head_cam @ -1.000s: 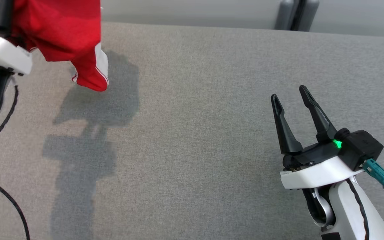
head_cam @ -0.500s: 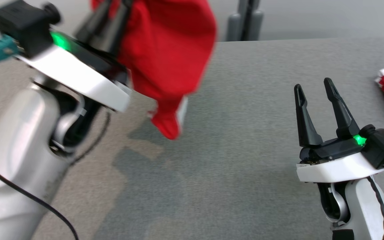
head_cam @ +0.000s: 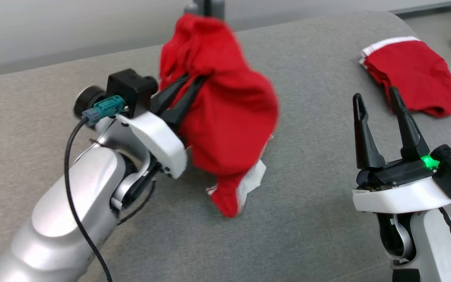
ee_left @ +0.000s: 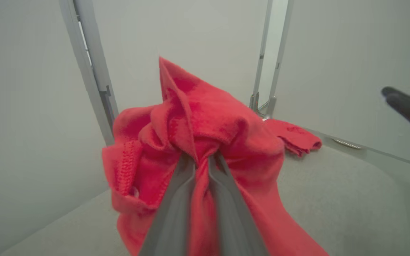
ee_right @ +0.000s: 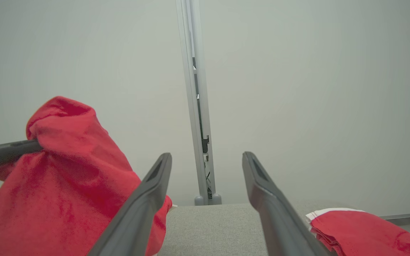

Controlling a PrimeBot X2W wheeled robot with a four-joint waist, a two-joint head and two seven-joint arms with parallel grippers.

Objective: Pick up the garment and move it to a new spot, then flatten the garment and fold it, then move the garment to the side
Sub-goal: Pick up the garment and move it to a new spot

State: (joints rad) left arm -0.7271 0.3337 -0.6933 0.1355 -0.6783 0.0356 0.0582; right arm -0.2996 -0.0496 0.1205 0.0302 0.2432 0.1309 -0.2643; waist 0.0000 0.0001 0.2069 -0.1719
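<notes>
Red garment: hanging bunched at centre frame, lowest end touching the worktop, folds hiding its shape. Left gripper: jaws clamping it, tips buried. Right gripper, lower right: jaws standing apart.

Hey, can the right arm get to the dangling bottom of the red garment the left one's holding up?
Probably yes. The right end effector is open, with bare table between it and the garment, whose lower end hangs below the left end effector.

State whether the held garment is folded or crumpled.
Crumpled: garment hangs bunched from the left end effector, lumpy, no neat edges.
</notes>
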